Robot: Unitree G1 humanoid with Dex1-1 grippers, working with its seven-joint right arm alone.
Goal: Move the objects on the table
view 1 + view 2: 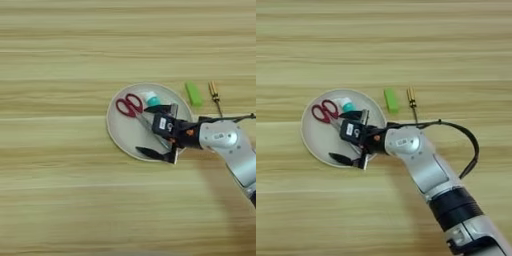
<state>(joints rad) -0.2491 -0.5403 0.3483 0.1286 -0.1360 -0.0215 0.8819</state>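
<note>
My black two-fingered gripper (pixel 154 131) hangs over the round beige plate (pixel 120 135), jaws wide open and holding nothing. The red-handled scissors (pixel 131 107) and the white-and-teal glue stick (pixel 150 98) lie on this plate. The small green block (pixel 390 99) and the thin amber-handled screwdriver (pixel 412 100) lie beside it on the light wooden table (pixel 60 50).

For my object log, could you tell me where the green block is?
The green block lies on the table, right of the beige plate and left of the screwdriver.
</note>
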